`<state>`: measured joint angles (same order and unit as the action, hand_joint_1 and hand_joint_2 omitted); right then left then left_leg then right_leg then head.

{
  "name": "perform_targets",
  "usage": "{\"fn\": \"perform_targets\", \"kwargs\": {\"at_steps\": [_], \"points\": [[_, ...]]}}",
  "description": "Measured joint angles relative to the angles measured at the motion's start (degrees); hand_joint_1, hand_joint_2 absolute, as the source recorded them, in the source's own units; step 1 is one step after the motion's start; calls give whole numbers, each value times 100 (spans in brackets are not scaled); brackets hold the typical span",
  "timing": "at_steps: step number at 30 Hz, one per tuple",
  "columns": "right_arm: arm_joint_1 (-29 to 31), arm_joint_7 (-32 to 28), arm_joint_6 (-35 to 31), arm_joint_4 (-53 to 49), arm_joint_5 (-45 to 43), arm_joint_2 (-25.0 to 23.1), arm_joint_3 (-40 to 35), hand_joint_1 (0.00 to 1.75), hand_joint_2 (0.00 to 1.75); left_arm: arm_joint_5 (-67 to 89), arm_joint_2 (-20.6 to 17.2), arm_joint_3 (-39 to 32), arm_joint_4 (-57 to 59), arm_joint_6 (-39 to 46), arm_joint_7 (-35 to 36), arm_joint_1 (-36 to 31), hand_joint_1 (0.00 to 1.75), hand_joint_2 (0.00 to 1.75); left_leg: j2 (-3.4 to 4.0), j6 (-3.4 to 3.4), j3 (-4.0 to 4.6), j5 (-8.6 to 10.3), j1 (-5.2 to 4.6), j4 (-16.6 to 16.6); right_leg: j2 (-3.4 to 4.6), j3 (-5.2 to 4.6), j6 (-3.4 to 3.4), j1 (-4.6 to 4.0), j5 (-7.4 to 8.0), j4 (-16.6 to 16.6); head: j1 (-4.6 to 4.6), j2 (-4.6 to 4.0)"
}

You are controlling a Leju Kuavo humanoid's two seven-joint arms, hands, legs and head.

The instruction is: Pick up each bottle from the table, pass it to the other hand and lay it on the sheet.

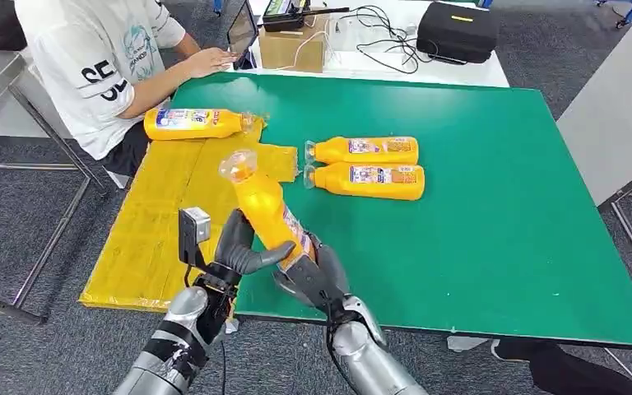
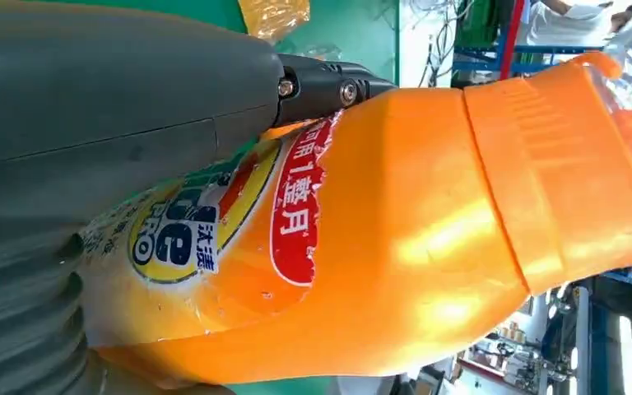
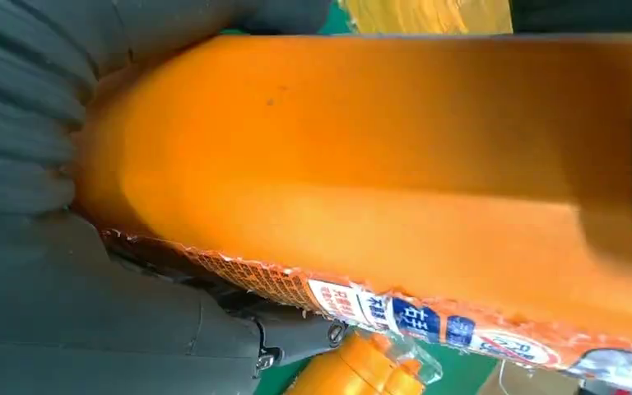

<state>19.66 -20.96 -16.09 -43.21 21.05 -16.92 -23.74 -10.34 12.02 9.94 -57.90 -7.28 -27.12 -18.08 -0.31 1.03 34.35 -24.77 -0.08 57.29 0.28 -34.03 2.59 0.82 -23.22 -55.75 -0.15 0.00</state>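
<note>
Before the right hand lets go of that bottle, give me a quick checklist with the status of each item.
1. Left hand wrapped on the held bottle: ok.
2. Right hand holds the bottle's base: ok.
3. Left grip firm enough to carry alone: cannot tell.
4. Free room on the yellow sheet below the bottle on the sheet: ok.
5. Two bottles on the table apart from the hands: ok.
6. Person's hand off the sheet: ok.

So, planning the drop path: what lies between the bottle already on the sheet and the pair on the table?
In the head view, only bare yellow sheet and green table separate the lone bottle from the pair.
</note>
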Motion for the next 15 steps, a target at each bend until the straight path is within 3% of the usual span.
{"fn": "perform_targets", "kwargs": {"at_steps": [12,13,14,15], "points": [[-34,87,-18,-83,109,0,-59,175,175,39,-44,-31,20,41,-13,-12,0,175,0,0,0,1,0,1,0,1,0,0,0,0,0,0],[-30,112,-37,-83,166,0,-68,175,175,33,-44,-37,46,33,-4,-21,175,175,0,0,0,1,0,1,0,1,0,0,0,0,0,0],[-21,170,-83,-83,299,2,-89,147,175,15,-52,-52,98,-47,26,-37,175,175,1,0,0,1,0,0,0,1,0,0,0,0,0,0],[1,218,-102,-81,419,13,-131,0,175,-26,-66,-70,161,-159,46,-55,175,175,3,0,-1,0,0,0,1,0,0,0,0,0,-2,0]]}}
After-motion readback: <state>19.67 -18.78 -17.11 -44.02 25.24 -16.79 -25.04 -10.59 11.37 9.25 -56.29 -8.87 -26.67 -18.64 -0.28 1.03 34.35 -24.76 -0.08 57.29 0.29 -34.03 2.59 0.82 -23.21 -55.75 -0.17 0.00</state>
